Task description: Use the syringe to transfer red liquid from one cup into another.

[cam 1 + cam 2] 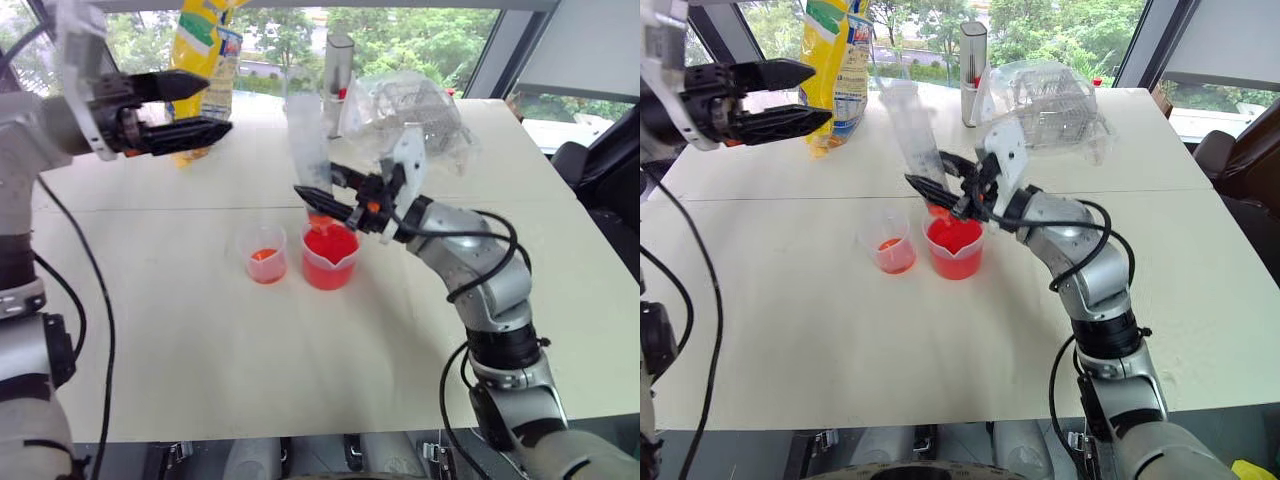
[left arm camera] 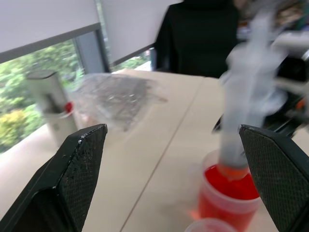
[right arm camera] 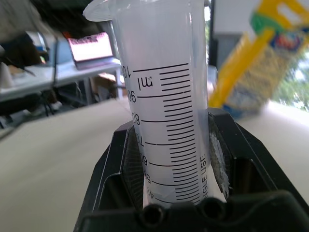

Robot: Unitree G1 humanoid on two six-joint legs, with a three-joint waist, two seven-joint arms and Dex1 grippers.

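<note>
Above the red beaker [image 1: 330,258], right fingers [image 1: 322,195] clamp the syringe [image 1: 308,140], left fingers [image 1: 185,110] apart

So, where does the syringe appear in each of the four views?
Left eye: syringe centre, above the spouted beaker.
Right eye: centre-left, above that beaker.
Left wrist: blurred, right side, tip in the beaker.
Right wrist: centre, barrel between the fingers.
Shared landmark: the spouted beaker.

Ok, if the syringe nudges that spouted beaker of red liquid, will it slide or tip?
Probably slide rather than tip: the spouted beaker looks squat. It seems thin clear plastic, so likely light despite the red liquid. That fill sits near the rim, so a bump from the syringe may slosh some over.
</note>
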